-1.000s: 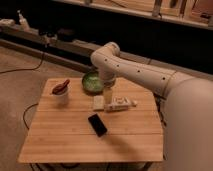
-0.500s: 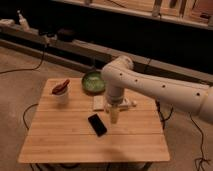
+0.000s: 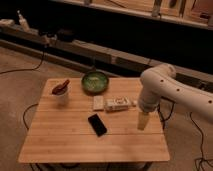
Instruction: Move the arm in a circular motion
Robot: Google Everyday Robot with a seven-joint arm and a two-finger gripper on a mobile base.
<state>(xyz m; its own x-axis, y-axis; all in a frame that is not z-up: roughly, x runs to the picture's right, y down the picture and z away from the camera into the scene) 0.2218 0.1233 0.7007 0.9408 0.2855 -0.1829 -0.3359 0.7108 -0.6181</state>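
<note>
One wooden table (image 3: 60, 140) lay under the arm (image 3: 165, 87), whose gripper (image 3: 143, 121) hung well above it near the white packet (image 3: 119, 104); its state we could not tell. We judged that a wide, low circle could strike that packet or the black phone (image 3: 97, 124).

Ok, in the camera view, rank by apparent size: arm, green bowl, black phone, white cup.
1. arm, largest by far; its claw hangs well above the table on its right side.
2. green bowl.
3. black phone and white cup look alike, so unranked.
</note>
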